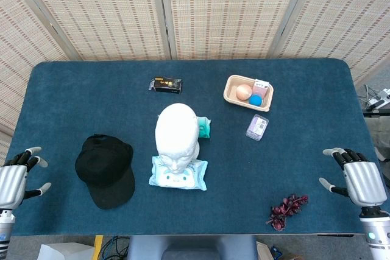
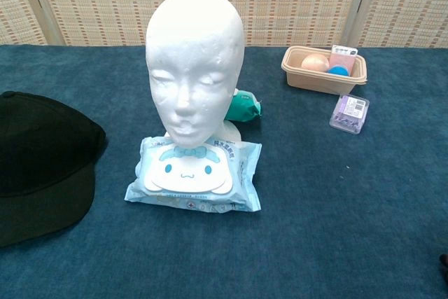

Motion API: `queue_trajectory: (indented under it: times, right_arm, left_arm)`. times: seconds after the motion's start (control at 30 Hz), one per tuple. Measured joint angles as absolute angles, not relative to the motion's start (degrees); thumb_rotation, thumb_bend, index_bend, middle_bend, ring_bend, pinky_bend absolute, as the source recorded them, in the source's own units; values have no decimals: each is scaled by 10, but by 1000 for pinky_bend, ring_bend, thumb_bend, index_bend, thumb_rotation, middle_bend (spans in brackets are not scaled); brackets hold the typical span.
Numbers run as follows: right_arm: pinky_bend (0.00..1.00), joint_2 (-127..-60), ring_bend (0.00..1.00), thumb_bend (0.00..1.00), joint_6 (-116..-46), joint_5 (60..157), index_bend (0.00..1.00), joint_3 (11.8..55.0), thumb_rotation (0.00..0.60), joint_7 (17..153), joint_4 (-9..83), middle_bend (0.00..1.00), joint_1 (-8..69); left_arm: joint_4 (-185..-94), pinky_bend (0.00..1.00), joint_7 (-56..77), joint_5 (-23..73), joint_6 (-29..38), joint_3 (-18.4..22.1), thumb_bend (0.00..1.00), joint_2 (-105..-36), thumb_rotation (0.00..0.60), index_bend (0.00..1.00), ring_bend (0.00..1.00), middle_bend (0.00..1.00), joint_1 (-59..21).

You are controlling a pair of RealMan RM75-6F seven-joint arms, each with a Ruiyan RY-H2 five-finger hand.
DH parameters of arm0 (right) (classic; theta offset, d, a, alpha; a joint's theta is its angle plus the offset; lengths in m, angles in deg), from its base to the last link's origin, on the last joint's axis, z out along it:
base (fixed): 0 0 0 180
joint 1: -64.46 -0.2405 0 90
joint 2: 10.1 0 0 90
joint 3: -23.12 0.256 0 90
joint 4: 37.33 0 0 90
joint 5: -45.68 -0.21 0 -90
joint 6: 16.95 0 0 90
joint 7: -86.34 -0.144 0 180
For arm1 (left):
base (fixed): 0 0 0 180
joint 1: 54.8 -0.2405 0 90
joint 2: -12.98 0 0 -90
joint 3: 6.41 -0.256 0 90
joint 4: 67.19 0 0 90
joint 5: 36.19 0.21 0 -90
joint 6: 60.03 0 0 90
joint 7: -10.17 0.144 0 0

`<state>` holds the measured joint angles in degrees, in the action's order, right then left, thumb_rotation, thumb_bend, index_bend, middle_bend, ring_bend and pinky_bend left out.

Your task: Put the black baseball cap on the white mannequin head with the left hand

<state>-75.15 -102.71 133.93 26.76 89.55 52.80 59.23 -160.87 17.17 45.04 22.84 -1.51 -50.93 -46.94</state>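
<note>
Black baseball cap (image 1: 105, 168) is laid beside white mannequin head (image 1: 177, 135); left hand (image 1: 15, 181) and right hand (image 1: 359, 181) are held spread, empty.

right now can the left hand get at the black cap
Probably yes: the left hand sits open at the table edge, and only bare cloth lies between it and the black cap.

Black cap (image 1: 105, 168) lies beside bare, upright mannequin head (image 1: 177, 136).
</note>
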Motion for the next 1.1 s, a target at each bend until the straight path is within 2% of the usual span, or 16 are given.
queue_trajectory:
  times: [0.2, 0.47, 0.73, 1.0, 1.1]
  right_arm:
    - [383, -755, 311, 94, -1018, 1334, 326, 267, 600, 898, 525, 355, 590]
    - [383, -754, 311, 94, -1014, 1329, 326, 267, 600, 896, 528, 355, 589]
    - [383, -753, 311, 94, -1020, 1332, 326, 266, 600, 896, 531, 355, 591]
    - [383, -754, 311, 94, -1010, 1331, 326, 265, 600, 900, 531, 355, 587]
    - [383, -754, 311, 94, -1011, 1332, 326, 264, 600, 899, 531, 355, 587]
  left_arm:
    - [-1604, 398, 171, 455, 225, -17, 32, -511, 600, 443, 260, 232, -467]
    - [-1608, 417, 139, 499, 230, -32, 31, -497, 600, 325, 256, 233, -467]
    - [-1581, 448, 122, 556, 285, -48, 31, -501, 600, 336, 313, 293, -483]
    - [-1563, 464, 108, 602, 337, -61, 31, -508, 600, 411, 386, 432, -501]
    - [-1561, 464, 105, 622, 343, -69, 31, -510, 600, 448, 390, 455, -504]
